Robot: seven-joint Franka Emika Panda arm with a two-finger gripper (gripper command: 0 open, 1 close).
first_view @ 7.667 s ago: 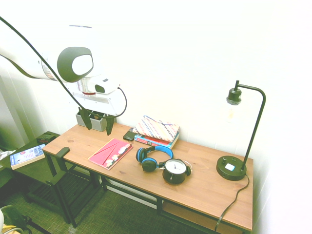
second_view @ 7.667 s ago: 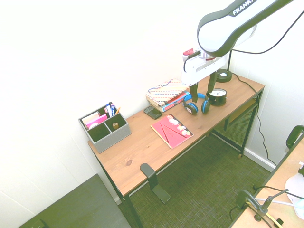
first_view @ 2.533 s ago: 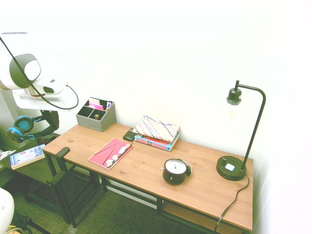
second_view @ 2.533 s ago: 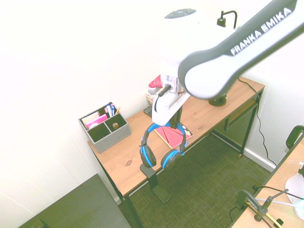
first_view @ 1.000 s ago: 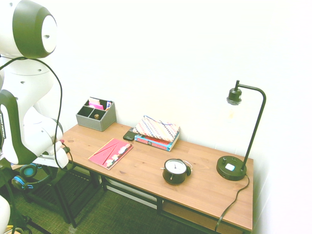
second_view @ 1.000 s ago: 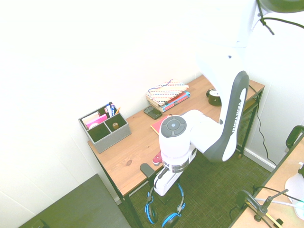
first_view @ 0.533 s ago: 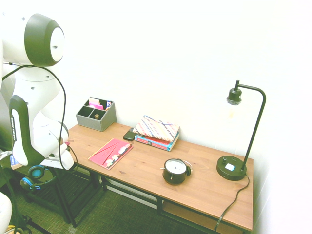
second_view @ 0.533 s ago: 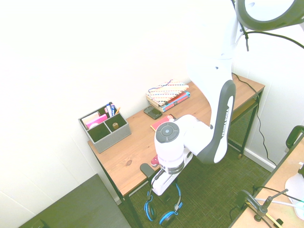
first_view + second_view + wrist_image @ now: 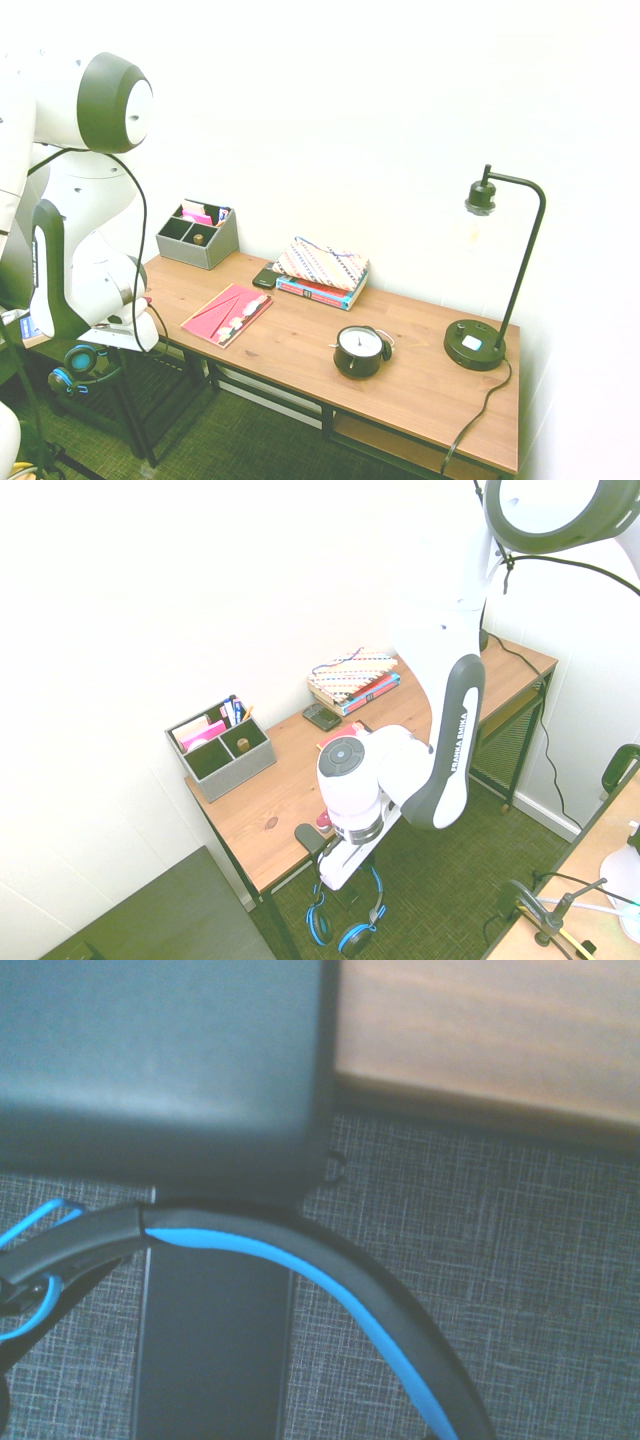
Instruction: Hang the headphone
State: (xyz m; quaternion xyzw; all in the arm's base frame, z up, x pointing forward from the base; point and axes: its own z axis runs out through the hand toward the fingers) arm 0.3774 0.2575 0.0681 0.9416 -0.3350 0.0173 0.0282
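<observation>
Headphone (image 9: 357, 938): hanging below me, off the table's front edge at the organizer end, ear cups dangling lowest. I, the gripper (image 9: 368, 862), am keeping my jaws closed on its headband; my fingertips are hiding behind my housing, so exact contact spot is not showing. In the wrist view the blue-and-black band is curving right beside the black holder (image 9: 312, 837); whether the two are touching, I can't tell.

Holder is sitting at the table's front edge, near the organizer-end corner, its top pad lying on the wood and its lower part reaching down below the tabletop.

Outward from there, on the table (image 9: 270, 820): gray organizer (image 9: 205, 252) is standing at the back corner of that end, holding pens and pink stuff. Red notebook (image 9: 228, 315) is lying flat, between organizer and clock, nearer the front edge. Phone (image 9: 266, 276) is resting toward the back edge, just beside the books (image 9: 320, 291), which are carrying a patterned pouch (image 9: 322, 262). Alarm clock (image 9: 358, 352) is standing near the front edge, past the notebook. Lamp (image 9: 475, 345) is standing upright at the far end.
</observation>
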